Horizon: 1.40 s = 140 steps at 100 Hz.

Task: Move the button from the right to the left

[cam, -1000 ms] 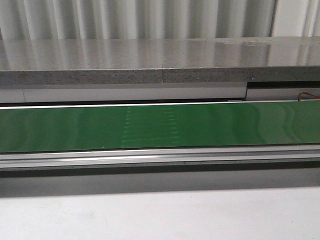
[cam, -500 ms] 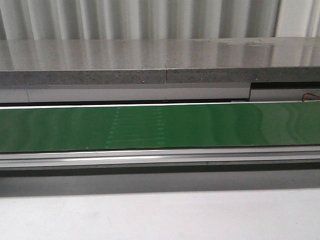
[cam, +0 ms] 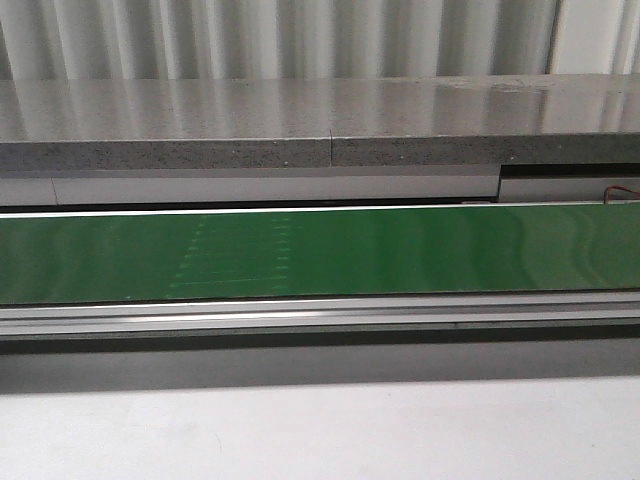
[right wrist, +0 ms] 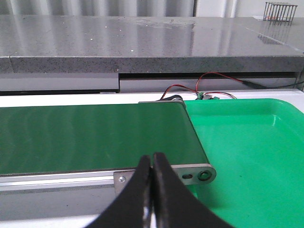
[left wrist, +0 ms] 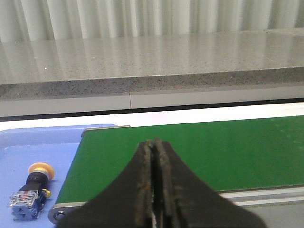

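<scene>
One long green conveyor belt (cam: pixel 400 250) crosses the bench, a green tray (right wrist: pixel 251 147) at one end, a blue tray (left wrist: pixel 33 156) at the other. Both grippers, left (left wrist: pixel 153 190) and right (right wrist: pixel 152 190), are pinched closed, empty. Lying in the blue tray: the button (left wrist: pixel 31 192).

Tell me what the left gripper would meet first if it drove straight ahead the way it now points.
Most likely the green conveyor belt: the shut left gripper points over its near edge. The button lies off to one side on the blue tray, outside that line. Depth is uncertain.
</scene>
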Each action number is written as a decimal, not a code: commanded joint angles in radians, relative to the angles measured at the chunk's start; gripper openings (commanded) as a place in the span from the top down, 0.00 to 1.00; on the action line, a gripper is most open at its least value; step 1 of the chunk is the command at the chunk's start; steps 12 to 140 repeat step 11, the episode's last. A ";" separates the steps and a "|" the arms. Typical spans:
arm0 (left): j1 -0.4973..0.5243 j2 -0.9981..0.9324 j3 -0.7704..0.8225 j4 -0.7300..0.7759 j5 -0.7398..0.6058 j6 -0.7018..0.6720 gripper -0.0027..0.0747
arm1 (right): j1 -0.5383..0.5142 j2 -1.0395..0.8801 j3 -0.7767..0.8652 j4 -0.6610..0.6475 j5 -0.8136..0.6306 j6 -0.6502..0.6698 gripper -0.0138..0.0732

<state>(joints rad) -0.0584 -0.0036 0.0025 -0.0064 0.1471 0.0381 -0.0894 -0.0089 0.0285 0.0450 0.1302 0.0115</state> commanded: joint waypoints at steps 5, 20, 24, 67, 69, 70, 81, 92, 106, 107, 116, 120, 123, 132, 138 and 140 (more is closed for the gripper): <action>-0.008 -0.031 0.040 -0.007 -0.082 -0.011 0.99 | -0.008 -0.022 -0.021 -0.007 -0.072 -0.012 0.92; -0.008 -0.031 0.040 -0.007 -0.082 -0.011 0.99 | -0.008 -0.022 -0.021 -0.007 -0.072 -0.012 0.92; -0.008 -0.031 0.040 -0.007 -0.082 -0.011 0.99 | -0.008 -0.022 -0.021 -0.007 -0.072 -0.012 0.92; -0.008 -0.031 0.040 -0.007 -0.082 -0.011 0.99 | -0.008 -0.022 -0.021 -0.007 -0.072 -0.012 0.92; -0.008 -0.031 0.040 -0.007 -0.082 -0.011 0.99 | -0.008 -0.022 -0.021 -0.007 -0.072 -0.012 0.92; -0.008 -0.031 0.040 -0.007 -0.082 -0.011 0.99 | -0.008 -0.022 -0.021 -0.007 -0.072 -0.012 0.92; -0.008 -0.031 0.040 -0.007 -0.082 -0.011 0.99 | -0.008 -0.022 -0.021 -0.007 -0.072 -0.012 0.92; -0.008 -0.031 0.040 -0.007 -0.082 -0.011 0.99 | -0.008 -0.022 -0.021 -0.007 -0.072 -0.012 0.92; -0.008 -0.031 0.040 -0.007 -0.082 -0.011 0.99 | -0.008 -0.022 -0.021 -0.007 -0.072 -0.012 0.92; -0.008 -0.031 0.040 -0.007 -0.082 -0.011 0.99 | -0.008 -0.022 -0.021 -0.007 -0.072 -0.012 0.92; -0.008 -0.031 0.040 -0.007 -0.082 -0.011 0.99 | -0.008 -0.022 -0.021 -0.007 -0.072 -0.012 0.92; -0.008 -0.031 0.040 -0.007 -0.082 -0.011 0.99 | -0.008 -0.022 -0.021 -0.007 -0.072 -0.012 0.92; -0.008 -0.031 0.040 -0.007 -0.082 -0.011 0.99 | -0.008 -0.022 -0.021 -0.007 -0.072 -0.012 0.92; -0.008 -0.031 0.040 -0.007 -0.082 -0.011 0.99 | -0.008 -0.022 -0.021 -0.007 -0.072 -0.012 0.92; -0.008 -0.031 0.040 -0.007 -0.082 -0.011 0.99 | -0.008 -0.022 -0.021 -0.007 -0.072 -0.012 0.92; -0.008 -0.031 0.040 -0.007 -0.082 -0.011 0.99 | -0.008 -0.022 -0.021 -0.007 -0.072 -0.012 0.92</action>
